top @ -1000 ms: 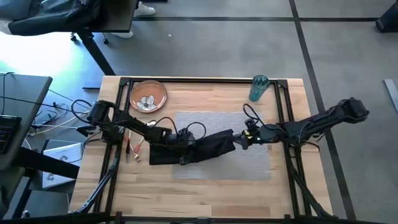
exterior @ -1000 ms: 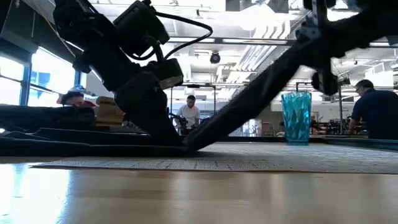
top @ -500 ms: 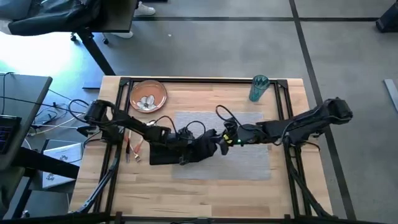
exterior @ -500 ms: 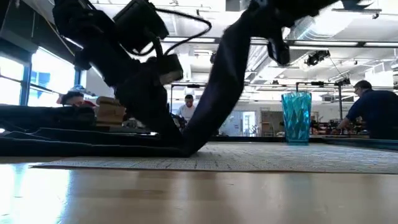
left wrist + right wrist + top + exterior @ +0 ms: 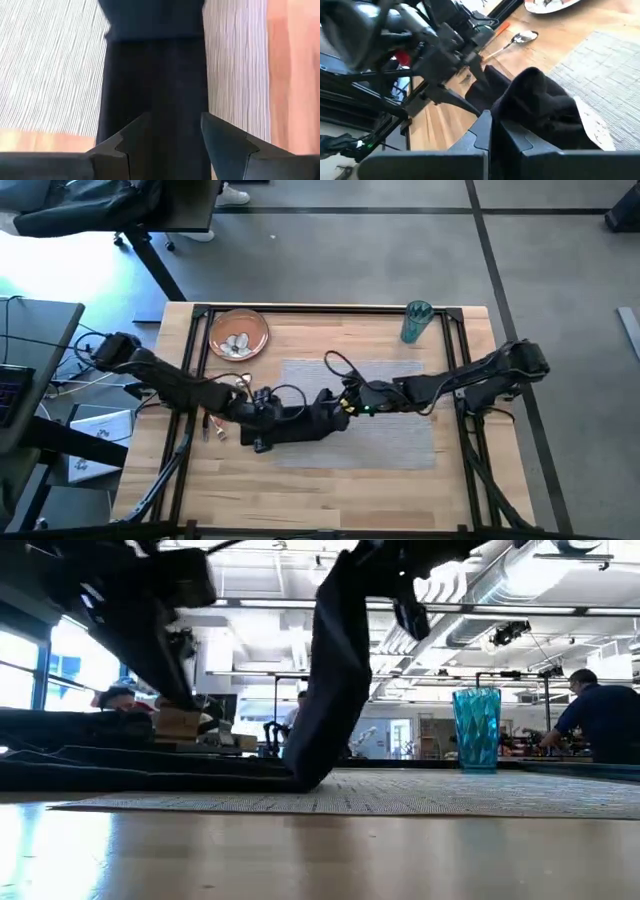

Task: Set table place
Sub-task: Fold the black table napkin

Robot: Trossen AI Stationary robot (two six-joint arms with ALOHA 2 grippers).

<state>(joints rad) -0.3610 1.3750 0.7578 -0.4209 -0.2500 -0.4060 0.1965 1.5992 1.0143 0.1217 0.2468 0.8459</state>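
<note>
plate (image 5: 238, 335) is empty, with a pale flower printed on it; cup (image 5: 416, 322) contents unclear.

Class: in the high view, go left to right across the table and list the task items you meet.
Cutlery → plate → napkin, pinched by the right end effector → bare placemat → cup.

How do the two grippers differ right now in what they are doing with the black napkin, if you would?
The right gripper is shut on the black napkin and holds one end lifted off the placemat; the left gripper is open, its fingers apart above the flat part, gripping nothing. Both are at the napkin.
</note>
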